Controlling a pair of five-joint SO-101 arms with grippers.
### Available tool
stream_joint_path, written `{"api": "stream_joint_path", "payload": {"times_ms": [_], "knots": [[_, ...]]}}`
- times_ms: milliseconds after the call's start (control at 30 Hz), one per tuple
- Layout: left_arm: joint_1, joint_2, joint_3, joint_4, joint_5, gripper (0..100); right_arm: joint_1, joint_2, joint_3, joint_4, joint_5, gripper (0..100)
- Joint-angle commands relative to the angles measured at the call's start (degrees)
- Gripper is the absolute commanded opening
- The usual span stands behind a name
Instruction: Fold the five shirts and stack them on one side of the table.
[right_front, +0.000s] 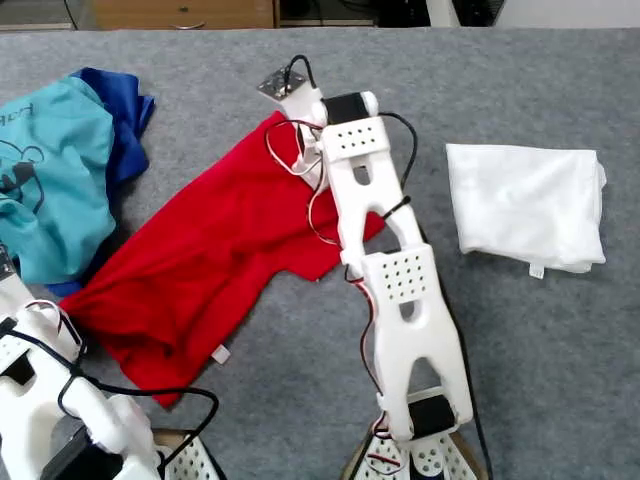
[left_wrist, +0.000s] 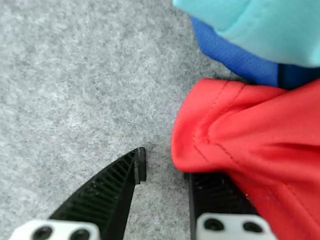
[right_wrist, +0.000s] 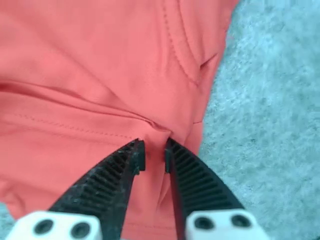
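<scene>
Nearest you, your left gripper (left_wrist: 165, 172) stands open just above the gray table mat (left_wrist: 75, 75). The bunched corner of the red shirt (left_wrist: 250, 145) lies over one finger (left_wrist: 215, 192) rather than in the gap, so the cloth sits to that finger's outer side and the other finger has only mat beneath it. The shirt runs as a long diagonal band across the mat, from this near-left corner toward the middle of the far side, loosely spread and not yet folded. At that far end your right gripper (right_wrist: 155, 150) is nearly closed and seems to pinch a raised ridge of red fabric by a seam, though you can't quite tell how much cloth sits between the pads. So each arm has one end of the long axis. The left is the one without a grip, and I'd judge it must shift sideways onto the cloth before closing. Just beyond that corner a teal shirt (right_front: 50, 180) lies crumpled over a blue shirt (right_front: 120, 120). Well apart at the right rests a white shirt (right_front: 525, 205), already folded.
</scene>
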Motion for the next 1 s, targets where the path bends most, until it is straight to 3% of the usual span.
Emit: {"api": "stream_joint_path", "payload": {"times_ms": [0, 100, 367, 600, 733, 967], "knots": [[0.5, 0.2, -2.2, -0.4, 0.4, 14, 0.9, -0.6, -0.5, 0.2, -0.4, 7.5], [0.5, 0.2, -2.2, -0.4, 0.4, 14, 1.8, -0.6, -2.5, 1.5, -0.5, 0.1], [0.5, 0.2, -2.2, -0.4, 0.4, 14, 1.0, -0.6, -16.8, 9.5, -0.6, 0.2], [0.9, 0.2, -2.7, 0.4, 0.4, 14, 0.0, -2.3, -22.0, 9.6, -6.3, 0.2], [2.2, 0.2, -9.3, 11.3, 2.4, 14, -1.4, 1.2, -23.2, 8.0, -9.0, 0.2], [3.9, 0.6, -34.5, 34.3, 5.1, 14, -1.4, 8.0, -28.4, 3.5, -12.8, 0.2]]}}
